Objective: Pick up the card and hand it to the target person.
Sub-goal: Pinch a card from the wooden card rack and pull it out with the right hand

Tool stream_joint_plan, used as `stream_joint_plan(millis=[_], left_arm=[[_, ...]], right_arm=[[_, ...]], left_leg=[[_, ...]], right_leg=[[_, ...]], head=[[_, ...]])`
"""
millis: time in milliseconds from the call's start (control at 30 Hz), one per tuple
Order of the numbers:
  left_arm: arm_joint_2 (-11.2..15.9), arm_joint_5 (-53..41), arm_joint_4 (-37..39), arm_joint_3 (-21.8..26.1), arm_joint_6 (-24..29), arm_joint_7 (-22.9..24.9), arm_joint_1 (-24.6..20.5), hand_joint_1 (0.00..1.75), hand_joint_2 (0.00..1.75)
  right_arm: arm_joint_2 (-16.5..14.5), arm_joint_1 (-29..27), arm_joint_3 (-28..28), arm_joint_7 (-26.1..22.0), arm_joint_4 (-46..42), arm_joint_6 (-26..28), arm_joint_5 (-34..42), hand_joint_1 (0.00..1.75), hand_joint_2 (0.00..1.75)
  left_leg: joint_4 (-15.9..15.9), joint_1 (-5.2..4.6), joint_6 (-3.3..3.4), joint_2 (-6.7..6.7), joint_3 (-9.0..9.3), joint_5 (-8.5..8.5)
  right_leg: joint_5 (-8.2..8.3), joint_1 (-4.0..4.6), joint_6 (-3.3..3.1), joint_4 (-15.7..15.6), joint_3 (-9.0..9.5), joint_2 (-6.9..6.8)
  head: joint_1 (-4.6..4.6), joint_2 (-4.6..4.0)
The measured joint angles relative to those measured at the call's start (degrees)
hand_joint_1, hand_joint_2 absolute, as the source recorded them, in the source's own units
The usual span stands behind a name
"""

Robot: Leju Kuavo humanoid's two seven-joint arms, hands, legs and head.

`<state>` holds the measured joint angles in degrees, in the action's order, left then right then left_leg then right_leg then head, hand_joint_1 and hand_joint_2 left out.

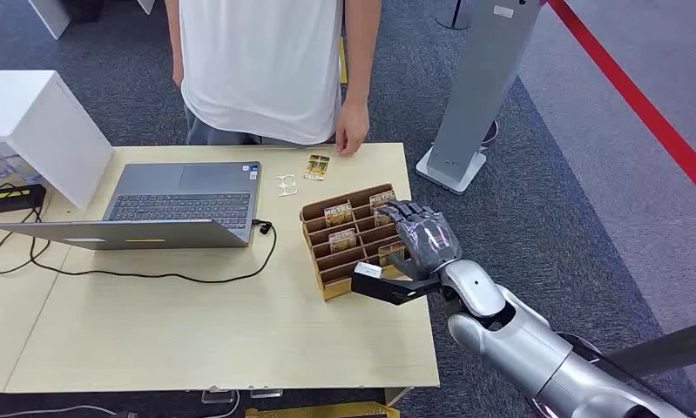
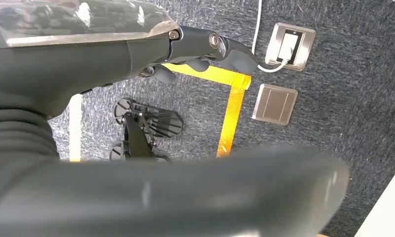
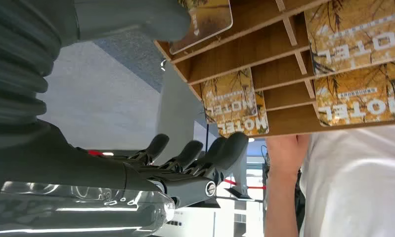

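The wooden table (image 1: 196, 340) fills the lower left and middle of the head view, and a person in a white shirt (image 1: 261, 61) stands at its far edge, top centre, one hand (image 1: 352, 135) resting on the tabletop, placed, I judge, to receive the card. An open laptop (image 1: 179, 209) sits at left centre, its black cable (image 1: 152, 274) looping across the wood.

Right of centre stands the cardboard card rack (image 1: 348, 239), its slanted slots holding yellow hotel cards (image 1: 338, 212) upright so that a top edge can be pinched. The right hand (image 1: 418, 248) hovers over the rack's right end, fingers spread and apart, thumb low beside the near corner; it holds nothing that I can see. In the right wrist view the fingers (image 3: 220, 150) lie just beside a card (image 3: 237, 101) in its slot, not yet around it.

The slot dividers and neighbouring cards crowd any grasp. A loose card (image 1: 316, 165) lies on the table near the person's hand, beside small white scraps (image 1: 287, 185).

The left hand (image 2: 136, 54) hangs over grey carpet, fingers curled in with nothing in them.
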<state>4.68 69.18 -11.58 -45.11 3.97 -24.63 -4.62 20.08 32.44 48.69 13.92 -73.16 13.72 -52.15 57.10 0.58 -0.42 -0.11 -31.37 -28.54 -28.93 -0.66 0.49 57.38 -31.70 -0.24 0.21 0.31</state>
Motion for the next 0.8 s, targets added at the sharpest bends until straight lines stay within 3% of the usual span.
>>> stream_joint_plan(millis=[133, 267, 433, 600, 800], left_arm=[[0.0, 0.09, 0.0, -0.01, 0.03, 0.0, 0.0, 0.0, 0.0], [0.0, 0.17, 0.0, -0.21, 0.08, 0.0, -0.01, 0.0, 0.0], [0.0, 0.33, 0.0, -0.96, 0.14, 0.0, -0.03, 0.0, 0.0], [0.0, 0.58, 0.0, -1.14, 0.14, 0.0, -0.02, 0.0, 0.0], [0.0, 0.63, 0.0, -1.38, 0.14, 0.0, -0.02, 0.0, 0.0]], right_arm=[[-0.52, -0.09, 0.06, -0.13, 1.54, 0.4, 0.03, 0.59, 1.75], [-1.19, -0.1, 0.26, -0.25, 3.85, 1.1, 0.11, 0.8, 1.75], [-1.7, -0.11, 0.87, -0.2, 5.72, 1.23, 0.1, 0.84, 1.75], [-1.74, -0.16, 1.03, 0.09, 6.08, 1.23, 0.08, 1.29, 1.75], [-1.92, -0.19, 1.1, 0.1, 6.15, 1.4, -0.02, 1.41, 1.75]], left_leg=[[0.0, 0.0, 0.0, 0.0, 0.0, 0.0], [0.0, 0.0, 0.0, 0.0, 0.0, 0.0], [0.0, 0.0, 0.0, 0.0, 0.01, 0.0], [0.0, 0.0, 0.0, 0.0, 0.01, 0.0], [0.0, 0.0, 0.0, 0.01, 0.02, 0.0]], right_leg=[[0.0, 0.0, 0.0, 0.0, 0.0, 0.0], [0.0, 0.0, 0.0, 0.0, 0.0, 0.0], [0.0, 0.0, 0.0, 0.0, -0.01, 0.0], [0.0, 0.0, 0.0, 0.0, -0.01, 0.0], [0.0, 0.0, 0.0, 0.0, 0.0, 0.0]], head=[[0.01, 0.0], [0.06, 0.0], [0.06, 0.0], [-0.01, 0.0], [0.04, 0.0]])
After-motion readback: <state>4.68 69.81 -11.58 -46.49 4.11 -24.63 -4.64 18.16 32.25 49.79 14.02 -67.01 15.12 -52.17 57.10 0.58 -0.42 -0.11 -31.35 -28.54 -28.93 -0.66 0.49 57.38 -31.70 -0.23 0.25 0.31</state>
